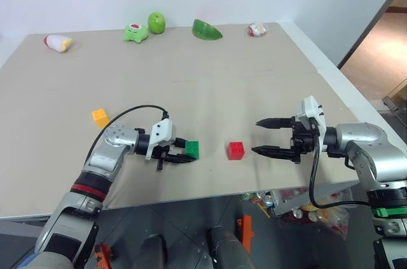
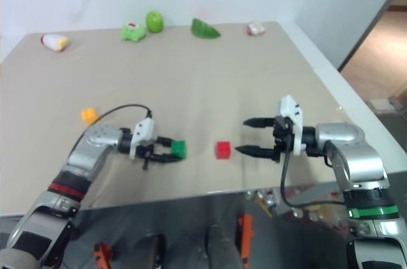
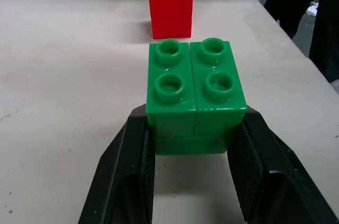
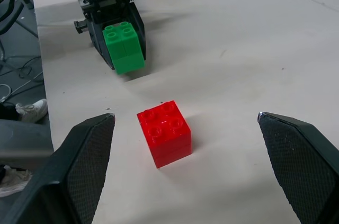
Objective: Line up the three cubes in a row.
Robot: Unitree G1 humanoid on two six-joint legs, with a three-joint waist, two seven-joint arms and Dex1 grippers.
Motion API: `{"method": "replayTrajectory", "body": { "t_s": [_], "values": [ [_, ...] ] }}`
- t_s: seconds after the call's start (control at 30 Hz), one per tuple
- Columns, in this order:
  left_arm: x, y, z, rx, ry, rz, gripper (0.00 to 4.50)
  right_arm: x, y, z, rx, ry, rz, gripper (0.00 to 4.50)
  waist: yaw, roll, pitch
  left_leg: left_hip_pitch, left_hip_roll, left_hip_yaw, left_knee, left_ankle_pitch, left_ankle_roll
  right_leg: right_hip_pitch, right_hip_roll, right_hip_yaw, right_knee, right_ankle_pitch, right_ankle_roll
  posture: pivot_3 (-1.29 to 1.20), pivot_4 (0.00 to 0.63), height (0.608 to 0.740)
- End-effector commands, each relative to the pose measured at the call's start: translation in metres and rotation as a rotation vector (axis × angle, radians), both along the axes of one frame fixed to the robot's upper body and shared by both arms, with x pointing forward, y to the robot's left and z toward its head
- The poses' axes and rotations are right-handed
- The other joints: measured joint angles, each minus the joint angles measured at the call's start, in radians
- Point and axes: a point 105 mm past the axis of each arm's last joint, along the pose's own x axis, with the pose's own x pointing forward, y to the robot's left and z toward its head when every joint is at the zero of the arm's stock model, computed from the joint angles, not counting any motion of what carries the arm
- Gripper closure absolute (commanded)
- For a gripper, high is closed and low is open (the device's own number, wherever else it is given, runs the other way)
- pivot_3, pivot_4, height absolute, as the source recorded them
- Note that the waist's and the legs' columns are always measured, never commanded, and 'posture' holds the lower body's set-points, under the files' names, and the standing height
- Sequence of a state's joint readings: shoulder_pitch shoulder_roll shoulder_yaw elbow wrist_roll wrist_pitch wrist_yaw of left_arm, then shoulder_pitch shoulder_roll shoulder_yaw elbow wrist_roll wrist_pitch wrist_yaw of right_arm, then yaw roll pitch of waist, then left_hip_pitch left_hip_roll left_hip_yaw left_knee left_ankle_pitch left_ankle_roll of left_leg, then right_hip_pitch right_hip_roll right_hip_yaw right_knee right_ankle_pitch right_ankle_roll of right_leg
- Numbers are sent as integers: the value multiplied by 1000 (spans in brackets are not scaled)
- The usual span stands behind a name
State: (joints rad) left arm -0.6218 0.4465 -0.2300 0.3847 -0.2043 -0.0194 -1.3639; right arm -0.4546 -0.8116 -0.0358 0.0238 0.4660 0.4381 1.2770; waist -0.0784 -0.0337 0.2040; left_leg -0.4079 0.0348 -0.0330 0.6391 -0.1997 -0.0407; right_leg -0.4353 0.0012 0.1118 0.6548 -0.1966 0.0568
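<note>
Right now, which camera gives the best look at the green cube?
The left wrist view: the green cube sits close up, studs clear, clamped between the left hand's fingers. The right wrist view shows it farther off, beyond the red cube. Both eye views show it small near the table's front edge.

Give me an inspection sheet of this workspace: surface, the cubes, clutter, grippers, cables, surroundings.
Surface: beige table, flat, cubes near its front edge.
Job's things: green cube held beside the red cube, a gap between them; yellow-orange cube apart, to the robot's left and farther back. Not yet in a row.
Clutter: along the far edge, a white and red toy, green frog toy, green apple, green slice, small round toy.
Grippers: left gripper shut on the green cube; right gripper open, pointing at the red cube without touching it.
Cables: black cable looping over the left wrist; another hanging from the right wrist.
Surroundings: white wall behind; cans and bags under the front edge.
</note>
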Motion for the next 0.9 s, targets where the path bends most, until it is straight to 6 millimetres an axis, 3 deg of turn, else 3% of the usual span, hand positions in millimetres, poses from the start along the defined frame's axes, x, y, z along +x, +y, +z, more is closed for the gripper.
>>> {"method": "replayTrajectory", "body": {
  "t_s": [0.03,0.23,0.5,0.57,0.7,0.9],
  "values": [
    [-3,-2,2,4,-19,-20,3189,-1,1,15,6,-60,4,0,0,0,0,0,0,0,0,0,0,0,0,0,0,0,0,0,150,733],
    [-4,1,-14,54,-2,10,3189,2,4,17,17,-64,6,0,0,0,0,0,0,0,0,0,0,0,0,0,0,0,0,0,150,733],
    [-3,3,-19,75,-8,33,3189,4,6,18,22,-65,11,0,0,0,0,1,0,0,0,0,0,1,0,0,0,0,0,0,150,733],
    [0,5,-17,69,-10,54,2112,4,6,18,24,-66,10,0,0,0,0,1,0,0,0,0,0,1,0,0,0,0,0,0,150,733],
    [-4,11,-10,52,-7,62,833,5,6,18,23,-66,13,0,-1,0,0,1,0,0,0,0,0,1,0,0,0,0,0,0,150,733],
    [-29,41,7,56,43,65,833,6,2,23,8,-75,16,0,-3,0,0,0,2,0,-2,0,1,-1,1,0,0,0,0,0,150,733]
  ]
}}
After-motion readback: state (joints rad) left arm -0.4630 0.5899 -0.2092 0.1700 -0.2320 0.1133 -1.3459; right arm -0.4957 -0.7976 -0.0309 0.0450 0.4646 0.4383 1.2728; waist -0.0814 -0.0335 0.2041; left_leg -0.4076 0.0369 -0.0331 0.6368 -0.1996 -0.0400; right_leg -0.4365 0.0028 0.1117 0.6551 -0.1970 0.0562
